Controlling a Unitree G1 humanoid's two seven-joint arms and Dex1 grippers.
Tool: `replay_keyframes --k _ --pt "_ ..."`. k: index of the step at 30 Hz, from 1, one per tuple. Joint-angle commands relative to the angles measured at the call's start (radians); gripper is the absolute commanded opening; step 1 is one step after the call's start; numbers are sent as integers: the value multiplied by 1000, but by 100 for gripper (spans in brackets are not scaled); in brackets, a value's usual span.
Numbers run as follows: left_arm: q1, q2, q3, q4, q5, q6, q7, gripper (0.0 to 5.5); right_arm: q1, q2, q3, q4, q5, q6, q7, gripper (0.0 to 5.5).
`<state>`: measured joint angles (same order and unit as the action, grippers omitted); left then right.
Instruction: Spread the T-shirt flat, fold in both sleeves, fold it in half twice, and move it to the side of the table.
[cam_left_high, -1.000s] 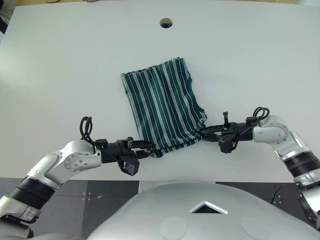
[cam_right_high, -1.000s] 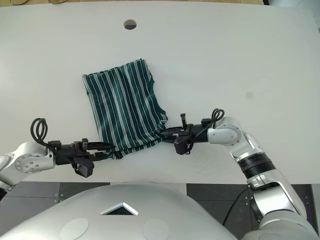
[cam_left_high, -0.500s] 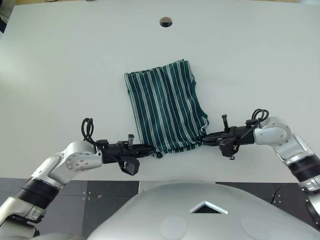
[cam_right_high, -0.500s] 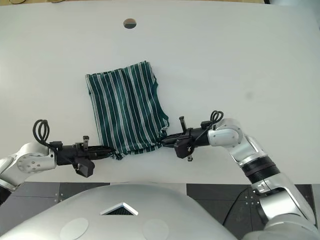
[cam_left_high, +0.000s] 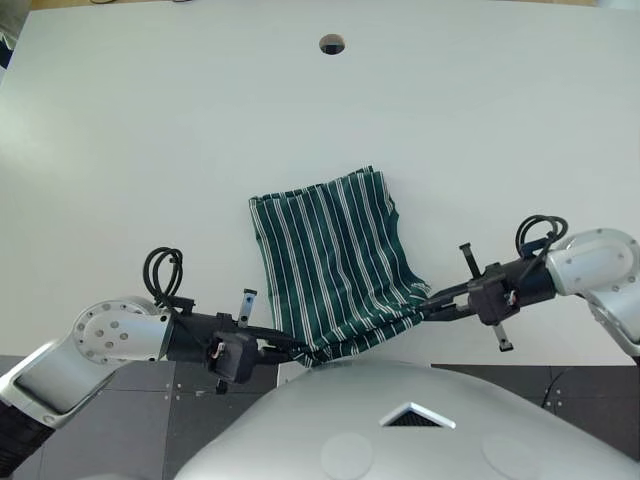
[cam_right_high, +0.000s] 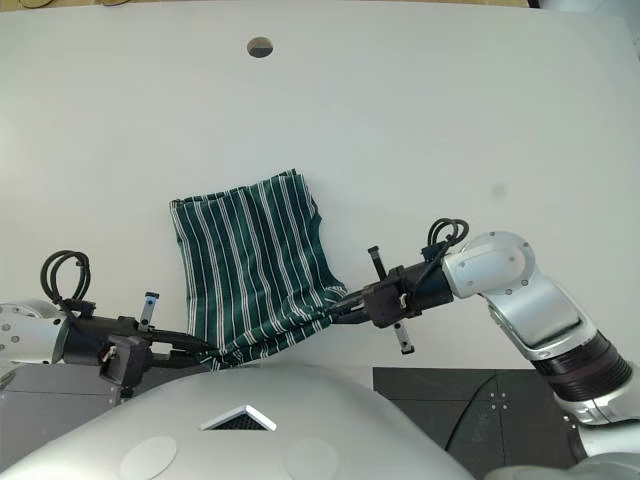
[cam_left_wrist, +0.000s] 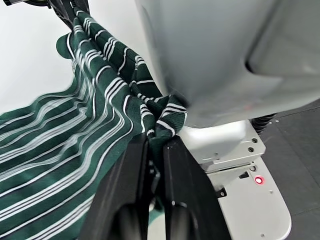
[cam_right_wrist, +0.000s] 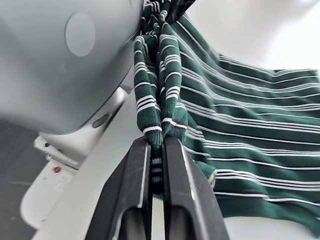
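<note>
Green striped T-shirt (cam_left_high: 335, 255), apparently folded, near table's front edge.

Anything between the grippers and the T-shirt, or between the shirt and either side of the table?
Nothing visible. The left gripper and the right gripper are each shut on a near corner of the T-shirt. No object lies on the table beside it; a hole sits near the far edge.

My left arm (cam_left_high: 110, 340) and right arm (cam_left_high: 600, 265) have rounded silver shells with black ribbed bands (cam_right_high: 575, 355). Left gripper (cam_left_high: 293, 346) and right gripper (cam_left_high: 428, 304) are matte black, with two flat fingers (cam_right_wrist: 135, 190) each. A looped black cable (cam_left_high: 160, 275) sits at each wrist.
</note>
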<state>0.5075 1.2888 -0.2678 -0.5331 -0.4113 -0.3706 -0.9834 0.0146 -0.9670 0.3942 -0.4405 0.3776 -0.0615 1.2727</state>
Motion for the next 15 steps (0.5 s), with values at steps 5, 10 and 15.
replay_keyframes --k 5,10,15 --pt "-36 -112 194 46 -146 86 -2 20 -126 187 -68 67 -68 1 -154 10" --pt "-167 -237 221 193 -68 157 52 20 -193 273 -51 184 -157 -53 -188 10" --pt "-283 -333 213 329 24 223 86 20 -265 345 -44 369 -233 -154 -189 10"
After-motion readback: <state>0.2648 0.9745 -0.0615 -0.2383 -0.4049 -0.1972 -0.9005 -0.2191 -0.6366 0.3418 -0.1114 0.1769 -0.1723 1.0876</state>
